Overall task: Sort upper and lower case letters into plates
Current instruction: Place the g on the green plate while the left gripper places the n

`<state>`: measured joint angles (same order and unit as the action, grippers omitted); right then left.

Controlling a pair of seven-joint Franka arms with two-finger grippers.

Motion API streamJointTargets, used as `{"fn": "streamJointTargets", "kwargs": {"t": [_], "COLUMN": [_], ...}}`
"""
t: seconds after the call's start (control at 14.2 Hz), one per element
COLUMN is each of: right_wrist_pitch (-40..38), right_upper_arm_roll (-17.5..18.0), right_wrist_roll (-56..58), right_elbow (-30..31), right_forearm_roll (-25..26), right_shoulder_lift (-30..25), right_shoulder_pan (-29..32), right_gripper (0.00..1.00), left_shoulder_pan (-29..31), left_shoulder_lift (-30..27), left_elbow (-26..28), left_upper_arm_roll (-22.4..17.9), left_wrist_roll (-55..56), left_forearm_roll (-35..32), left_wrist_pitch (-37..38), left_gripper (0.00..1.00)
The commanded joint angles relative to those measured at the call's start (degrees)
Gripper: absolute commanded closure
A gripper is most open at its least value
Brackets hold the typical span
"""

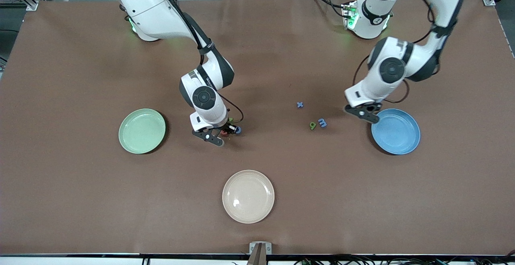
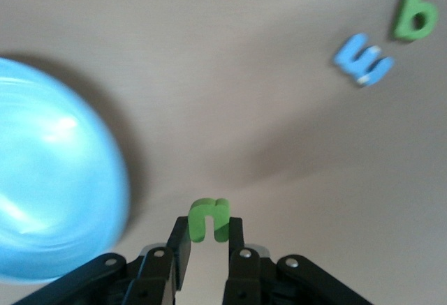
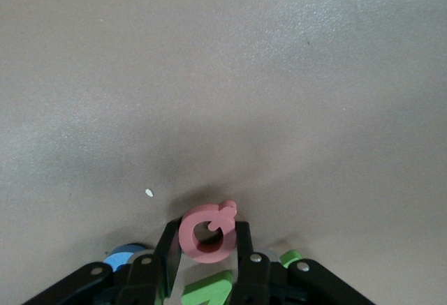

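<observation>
My left gripper [image 2: 208,229] is shut on the green u [image 2: 208,220], held well above the table beside the sky-blue plate [image 2: 49,179]. In the front view this gripper [image 1: 364,114] hangs at that plate's [image 1: 396,131] rim and hides the u. A blue m [image 1: 322,123], a green b [image 1: 312,125] and a blue x [image 1: 299,104] lie on the table mid-way. My right gripper [image 3: 207,246] is shut on the pink Q [image 3: 207,232], low over a green Z [image 3: 209,292]. A blue G [image 1: 238,129] lies beside that gripper [image 1: 222,133]. The pale green plate [image 1: 142,131] is bare.
A cream-beige plate [image 1: 248,196] sits nearer the front camera, mid-table. Brown cloth [image 1: 257,56] covers the whole table. Another green letter [image 3: 291,257] peeks out beside the right gripper's finger.
</observation>
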<state>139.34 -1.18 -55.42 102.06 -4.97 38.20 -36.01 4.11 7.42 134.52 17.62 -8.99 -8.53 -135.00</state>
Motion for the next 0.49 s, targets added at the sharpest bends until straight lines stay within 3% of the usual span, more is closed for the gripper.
{"fn": "streamJointTargets", "kwargs": {"t": [0.0,0.21,0.42], "right_wrist_pitch": [-4.1,-9.4,-9.4], "right_upper_arm_roll": [-0.5,-0.5,-0.4], "right_wrist_roll": [4.8,17.8,34.5], "right_elbow": [2.7,6.8,13.8], "right_forearm_roll": [0.5,0.5,0.5], "right_shoulder_lift": [-4.6,-12.5,-19.1], "right_shoulder_pan": [2.9,9.6,19.2], "right_gripper": [1.0,1.0,1.0], "left_shoulder_pan": [7.3,9.9,13.0], "left_shoulder_lift": [-1.4,1.2,5.7], "left_elbow": [0.4,0.2,-1.0], "left_upper_arm_roll": [0.4,-0.2,0.0], "left_wrist_roll": [-10.3,-15.2,-14.7], "left_forearm_roll": [-1.0,-2.1,-10.6], "left_wrist_pitch": [0.9,-1.3,-5.1], "left_gripper": [0.93,0.94,0.93]}}
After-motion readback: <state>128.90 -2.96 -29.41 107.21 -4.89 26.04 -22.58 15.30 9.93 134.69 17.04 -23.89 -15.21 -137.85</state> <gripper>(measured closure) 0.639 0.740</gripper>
